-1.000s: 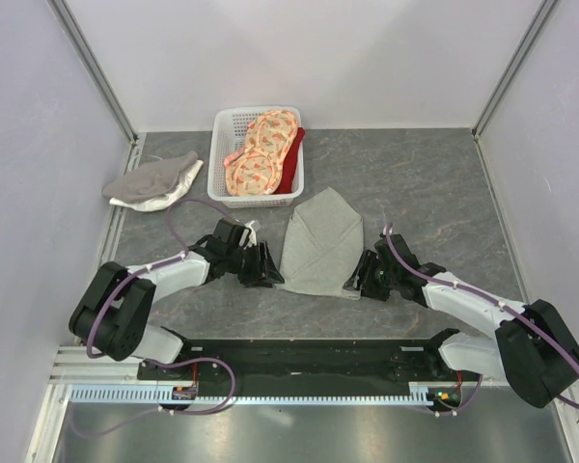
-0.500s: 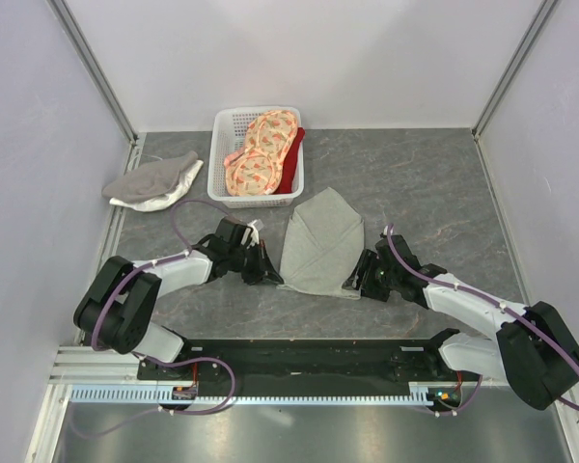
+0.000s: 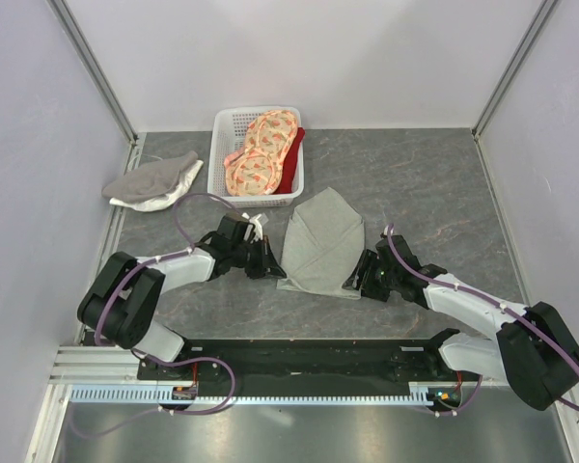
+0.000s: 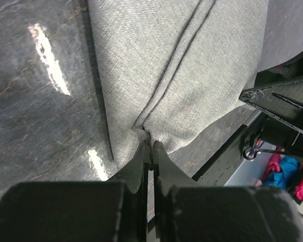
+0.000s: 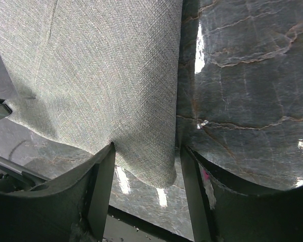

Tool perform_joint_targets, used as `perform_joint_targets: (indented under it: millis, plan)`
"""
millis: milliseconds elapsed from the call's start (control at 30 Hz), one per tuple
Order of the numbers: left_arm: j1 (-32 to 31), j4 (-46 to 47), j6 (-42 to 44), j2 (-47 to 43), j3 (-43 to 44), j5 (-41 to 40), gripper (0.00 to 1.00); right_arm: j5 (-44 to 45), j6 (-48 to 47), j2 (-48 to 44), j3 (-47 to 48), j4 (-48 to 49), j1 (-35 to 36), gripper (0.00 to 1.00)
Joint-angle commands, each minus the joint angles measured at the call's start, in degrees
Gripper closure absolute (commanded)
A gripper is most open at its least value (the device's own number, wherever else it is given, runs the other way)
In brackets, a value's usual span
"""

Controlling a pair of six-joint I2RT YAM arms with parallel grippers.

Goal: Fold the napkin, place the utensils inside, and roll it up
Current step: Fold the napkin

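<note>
Left gripper [image 4: 151, 147]: we see it clamped tight on napkin [image 3: 320, 241] edge, cloth at three o'clock.
Right gripper [image 5: 146, 156]: fingers parted, astride its corner.

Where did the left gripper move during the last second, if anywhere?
Yes. Against the basket, the left gripper went slightly right, closing onto the napkin at its near-left edge.

A white plastic basket [image 3: 218, 159] stands just beyond the folded grey-green cloth napkin [image 3: 318, 241]. A crumpled grey-and-white cloth [image 3: 154, 181] lies far left. The grey marbled table [image 3: 425, 183] is free on the right.
</note>
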Motion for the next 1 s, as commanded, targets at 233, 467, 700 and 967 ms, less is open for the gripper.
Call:
perform_joint_targets:
  millis: [233,467,700,967]
  plan:
    - [-4.9,8.1,8.2,-7.1,0.2,-2.8,0.98,2.0,-0.2,-0.2,-2.2,-1.9,-0.5,0.37]
    - [-5.4,5.5,10.6,-8.4,-2.4,-12.8,0.98,2.1,-0.1,-0.5,-2.6,-1.9,-0.5,0.37]
    - [-5.4,0.2,10.4,-6.1,-1.5,-16.1,0.98,2.0,0.1,-1.2,-3.1,-2.0,-0.6,0.37]
    - [-5.5,-10.4,7.5,-7.6,0.4,-19.4,0.61,2.0,0.3,-1.8,-3.4,-2.2,-0.5,0.37]
